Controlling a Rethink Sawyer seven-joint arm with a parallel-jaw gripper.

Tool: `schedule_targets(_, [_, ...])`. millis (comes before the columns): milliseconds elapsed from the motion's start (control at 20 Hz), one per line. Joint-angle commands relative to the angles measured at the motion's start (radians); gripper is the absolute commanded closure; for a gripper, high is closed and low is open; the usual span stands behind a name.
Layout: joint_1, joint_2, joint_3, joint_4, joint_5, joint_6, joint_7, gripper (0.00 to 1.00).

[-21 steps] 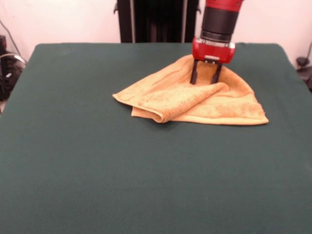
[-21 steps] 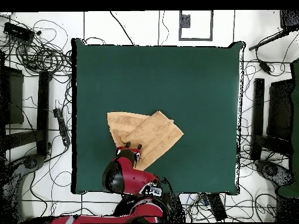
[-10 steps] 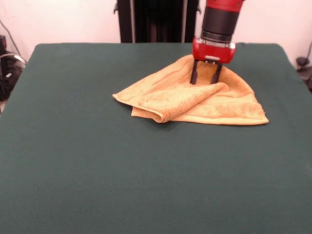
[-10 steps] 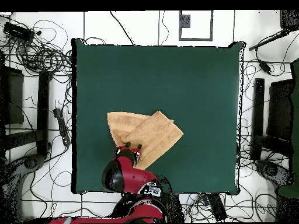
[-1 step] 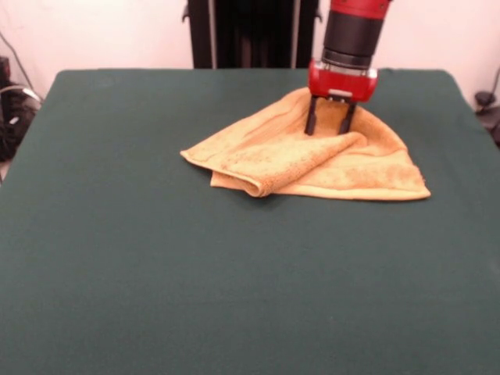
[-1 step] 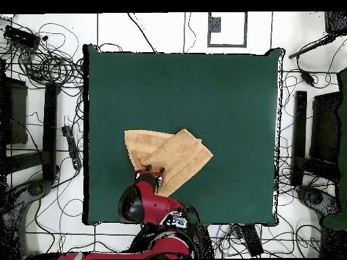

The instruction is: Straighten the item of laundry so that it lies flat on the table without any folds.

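Now | towel (image 5: 312,160) folded on table (image 5: 156,273) | end effector (image 5: 329,125) fingers apart, tips on towel | no readable writing

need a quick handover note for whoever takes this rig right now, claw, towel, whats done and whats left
Claw: open, fingers straddling a raised ridge of the towel at its back edge, not closed on it.
Towel: on the green table, toward the robot's side; in the overhead view it sits low and left of centre.
Done: nothing flattened; one flap lies folded over the rest.
Left: grip the ridge, pull the flap open, smooth it flat.
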State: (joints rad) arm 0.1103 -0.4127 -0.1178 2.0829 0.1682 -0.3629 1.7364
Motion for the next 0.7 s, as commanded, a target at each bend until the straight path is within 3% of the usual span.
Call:
schedule_targets(50, [0.025,0.162,0.114,-0.061,0.019,0.240,0.113,0.00])
schedule_targets(700, [0.024,0.162,0.113,-0.062,0.019,0.233,0.115,0.00])
